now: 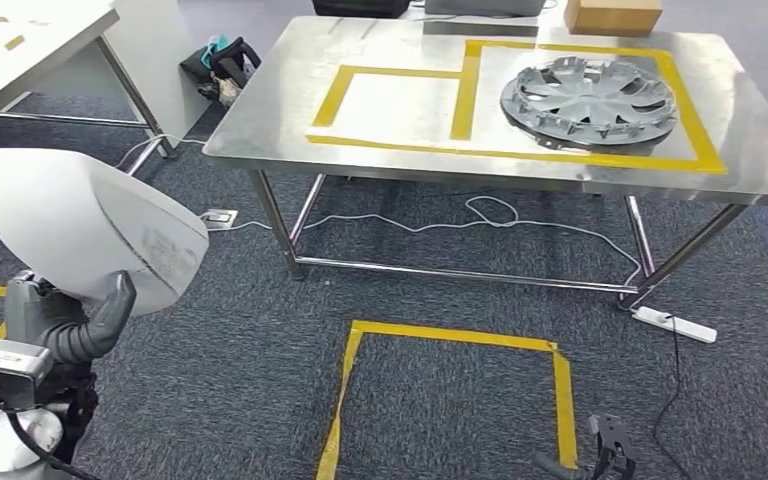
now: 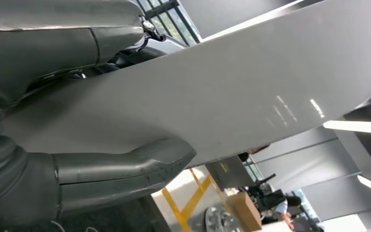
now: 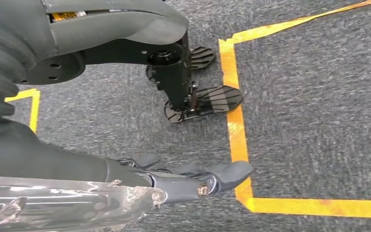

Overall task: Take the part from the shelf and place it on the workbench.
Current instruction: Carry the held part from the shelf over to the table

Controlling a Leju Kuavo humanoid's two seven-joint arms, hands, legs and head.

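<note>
We carry the white part (image 1: 80, 225) at eight o'clock, our left hand (image 1: 90, 325) gripping its lower edge, thumb pressed on it. Our right hand (image 3: 193, 176) hangs empty over grey carpet (image 1: 440, 400), fingers loosely extended. Next, likely, we step to the steel workbench (image 1: 400, 110) at twelve o'clock, where a hubcap (image 1: 590, 100) lies inside yellow tape.

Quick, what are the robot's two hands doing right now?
Left hand: holding a large white curved panel.
Right hand: holding nothing, hanging over the carpet; open, fingers loosely extended.
</note>
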